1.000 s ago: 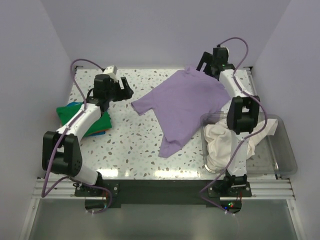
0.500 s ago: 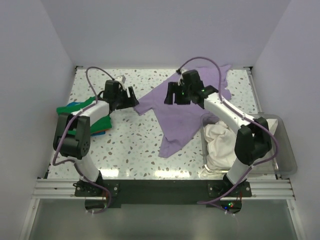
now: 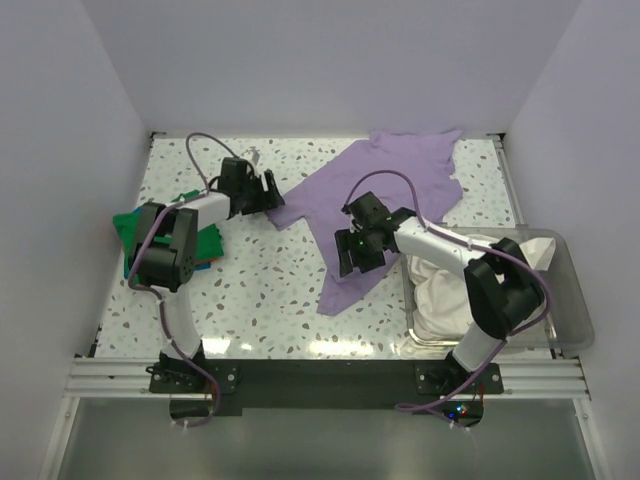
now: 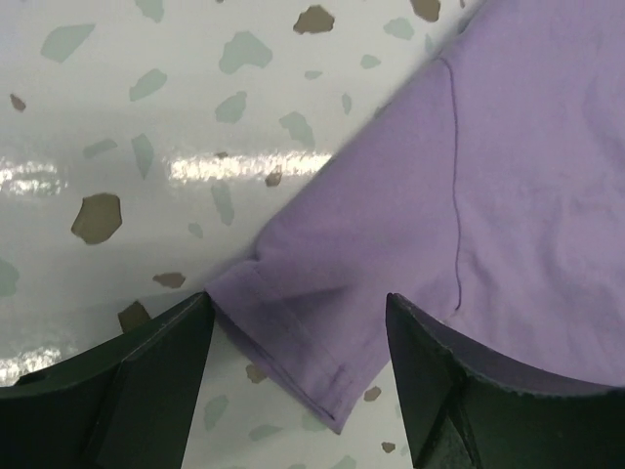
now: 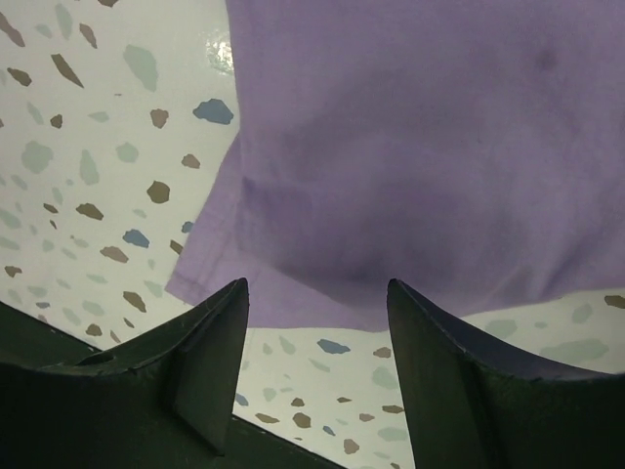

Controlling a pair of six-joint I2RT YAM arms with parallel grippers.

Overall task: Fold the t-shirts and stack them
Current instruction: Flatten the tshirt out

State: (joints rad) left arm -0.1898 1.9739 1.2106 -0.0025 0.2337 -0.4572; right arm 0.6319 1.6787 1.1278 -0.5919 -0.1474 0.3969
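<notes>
From above, we see the lavender t-shirt (image 3: 385,195) spread unfolded across the middle and upper right of the speckled tabletop (image 3: 260,290). One sleeve points toward the left of the frame and the lower hem reaches the centre. The green t-shirt (image 3: 140,222) lies folded at the left edge, partly covered by the left arm (image 3: 165,245), with a blue edge showing beneath it. The cream t-shirt (image 3: 445,285) sits crumpled in the clear bin (image 3: 575,325) at lower right.

The left pincer (image 3: 268,190) is at the sleeve's tip and the right pincer (image 3: 350,252) is over the lower hem. The overhead view does not settle how far either is spread, but the wrist views do. In the left wrist view the fingers (image 4: 146,381) stand wide apart with the sleeve's hemmed corner between them, gripping nothing. In the right wrist view the fingers (image 5: 195,371) are likewise wide, with the hem's edge between them. We cannot tell whether they touch the cloth.
</notes>
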